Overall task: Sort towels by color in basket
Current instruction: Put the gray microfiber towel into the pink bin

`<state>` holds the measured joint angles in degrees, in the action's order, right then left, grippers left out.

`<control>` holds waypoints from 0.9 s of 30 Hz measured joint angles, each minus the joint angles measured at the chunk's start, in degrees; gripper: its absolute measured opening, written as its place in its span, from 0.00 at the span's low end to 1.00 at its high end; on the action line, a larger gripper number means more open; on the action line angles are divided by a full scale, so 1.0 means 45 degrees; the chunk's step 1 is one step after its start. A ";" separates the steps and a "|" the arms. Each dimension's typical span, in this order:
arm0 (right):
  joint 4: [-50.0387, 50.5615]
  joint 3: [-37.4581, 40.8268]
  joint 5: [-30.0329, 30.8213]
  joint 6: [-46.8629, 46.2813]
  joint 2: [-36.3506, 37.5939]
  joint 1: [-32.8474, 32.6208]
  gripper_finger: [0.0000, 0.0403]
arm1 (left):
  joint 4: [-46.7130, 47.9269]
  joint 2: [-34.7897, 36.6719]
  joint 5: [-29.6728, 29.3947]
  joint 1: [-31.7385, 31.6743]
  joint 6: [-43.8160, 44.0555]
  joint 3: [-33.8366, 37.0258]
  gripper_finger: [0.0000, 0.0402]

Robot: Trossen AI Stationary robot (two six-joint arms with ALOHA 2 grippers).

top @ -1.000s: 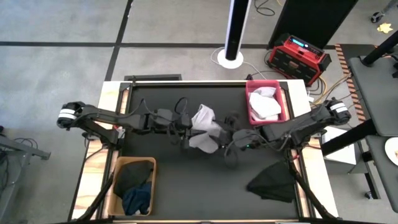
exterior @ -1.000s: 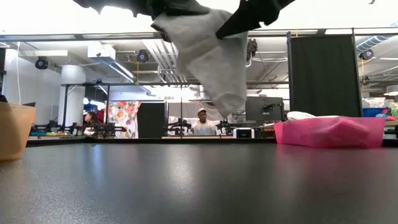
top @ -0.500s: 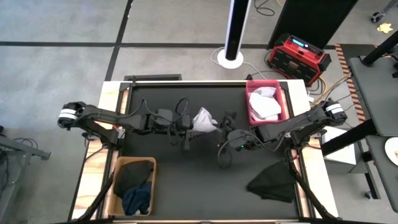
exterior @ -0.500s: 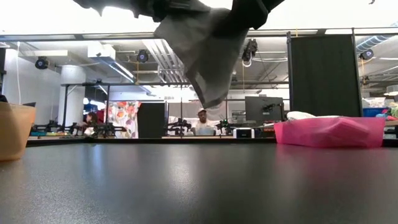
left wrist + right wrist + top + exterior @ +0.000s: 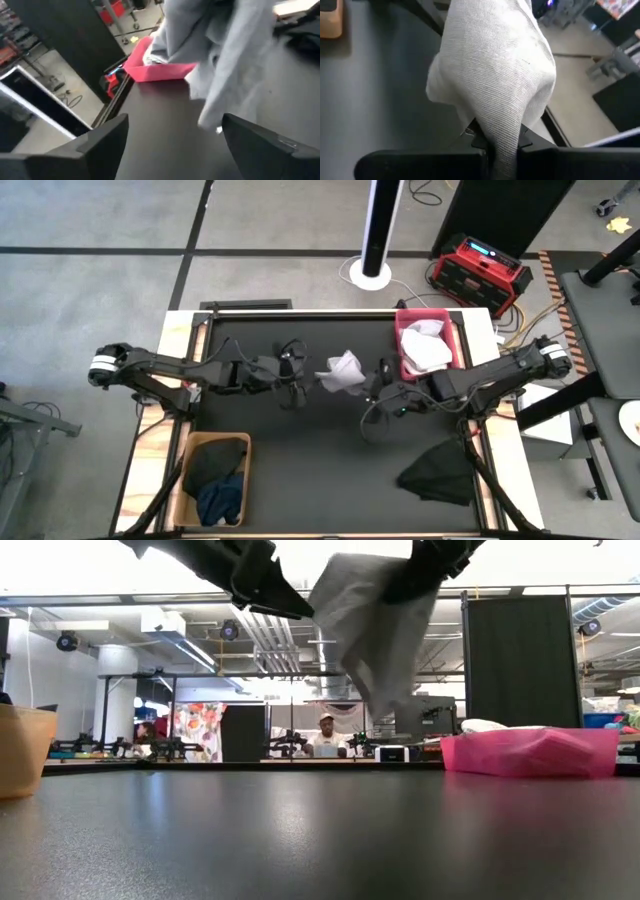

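While my right claw is pinching the grey towel, with the pink basket just beside it, my left claw is hanging wide open, empty; the black towel is waiting unsorted.

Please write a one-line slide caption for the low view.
Right end effector holds a light grey towel above the table, beside the pink basket.

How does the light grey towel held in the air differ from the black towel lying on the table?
The light grey towel is pale; the black towel is dark. The grey one hangs above the table, pinched in the shut right gripper; the black one lies on the tabletop near the front right corner, untouched. The grey one is bunched; the black one lies flatter. Both are soft cloth, outside any basket.
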<state>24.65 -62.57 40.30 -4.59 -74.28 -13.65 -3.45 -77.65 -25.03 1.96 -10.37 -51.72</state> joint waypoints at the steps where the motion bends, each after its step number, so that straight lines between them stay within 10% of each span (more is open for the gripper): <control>1: 0.0251 0.0000 -0.0017 -0.0183 0.0032 0.0002 0.03 | 0.0002 0.0001 0.0446 -0.0005 -0.0185 0.0000 0.78; 10: 0.1502 0.0015 -0.1361 -0.1306 -0.0442 0.0214 0.02 | -0.1266 0.0020 0.5705 0.0024 -0.1763 0.0000 0.80; 27: 0.0381 0.0015 -0.1520 -0.0976 -0.0825 0.0413 0.02 | -0.5156 -0.2098 0.5970 -0.0146 -0.1831 -0.0005 0.80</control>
<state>26.36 -62.50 33.46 -8.98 -77.99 -11.79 -26.66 -87.09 1.83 1.30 -18.61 -51.75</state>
